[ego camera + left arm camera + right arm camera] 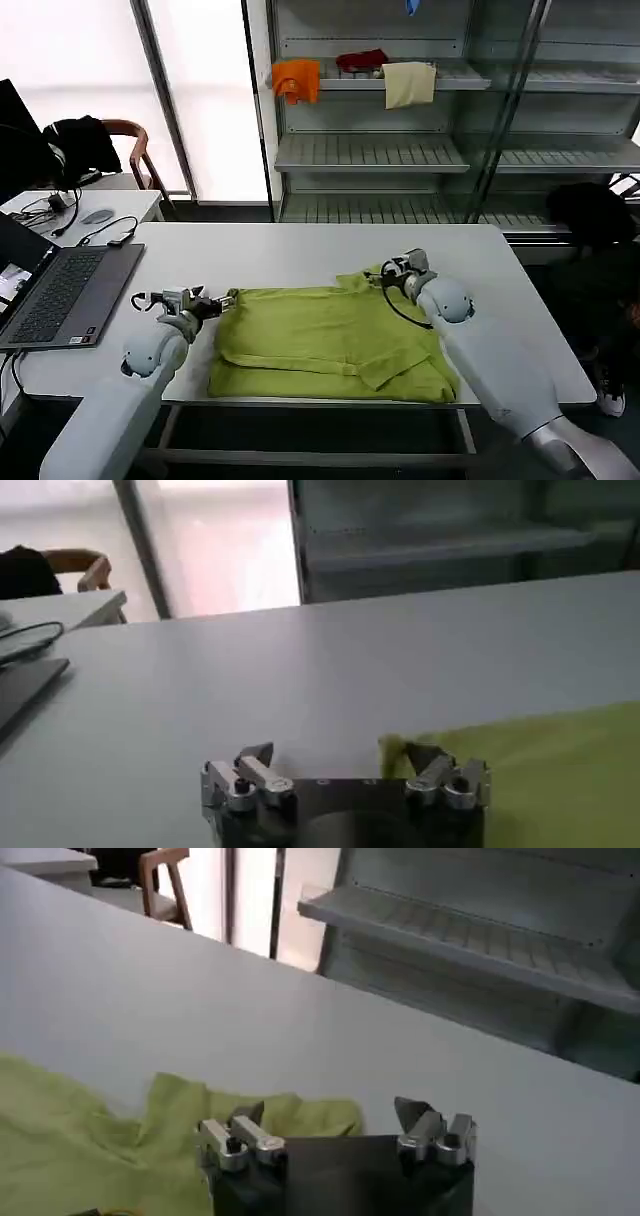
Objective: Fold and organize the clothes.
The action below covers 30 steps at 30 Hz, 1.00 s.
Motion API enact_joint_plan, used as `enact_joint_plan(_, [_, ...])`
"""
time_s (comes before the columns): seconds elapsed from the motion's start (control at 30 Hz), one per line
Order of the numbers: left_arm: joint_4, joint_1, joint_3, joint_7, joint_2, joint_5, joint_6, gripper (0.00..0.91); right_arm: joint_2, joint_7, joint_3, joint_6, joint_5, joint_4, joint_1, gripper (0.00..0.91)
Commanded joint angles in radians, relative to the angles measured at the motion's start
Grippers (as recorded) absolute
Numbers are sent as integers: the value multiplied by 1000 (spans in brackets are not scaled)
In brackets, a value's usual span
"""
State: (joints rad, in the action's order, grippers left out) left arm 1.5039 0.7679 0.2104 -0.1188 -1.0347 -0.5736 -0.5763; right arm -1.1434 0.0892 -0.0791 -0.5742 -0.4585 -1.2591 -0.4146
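The lime-green T-shirt (330,340) lies flat in the lower middle of the head view, on the white table (300,255), already folded into a rough rectangle. One sleeve or flap lies turned over near its lower right part.

The left gripper (185,300) is in the lower left of the head view, just at the left edge of the T-shirt. Its fingers stand wide apart and hold nothing. In the left wrist view, the left gripper (345,770) shows at the bottom middle, with one fingertip at the corner of the green cloth (520,760); I cannot tell for sure if it touches the cloth.

The right gripper (392,272) is right of centre in the head view, at the upper right corner of the T-shirt. In the right wrist view, the right gripper (335,1123) also has its fingers spread wide, with a wrinkled green corner (250,1113) lying between and before them, not pinched.

At the left edge of the head view an open laptop (70,290) rests on the table. On the metal shelf (400,80) at the top are an orange cloth (296,80), a red cloth (362,61) and a cream cloth (410,84).
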Motion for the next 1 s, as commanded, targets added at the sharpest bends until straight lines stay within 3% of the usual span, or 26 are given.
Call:
enact_joint_plan(0.03, [-9,4,-8,9,-8,10,-2,30,-6,20,-7,-4,21,21,-4,262])
enact_joint_plan(0.07, [-12,4,-7,15,-8,11,-1,10,-7,26,1,-3,26,22,-9,101])
enact_joint_plan(0.1, [-13,4,-7,17,-9,12,-1,10,-8,26,3,-3,26,23,-13,0])
enact_joint_plan(0.57, [34,13,-5,38,12,-1,6,0,27,71,40,26,39,-41,-67,0])
enact_joint_plan(1.0, [154,54,11,28,44,-77,51,0,103,30,54,63,-80,-245,-79,0])
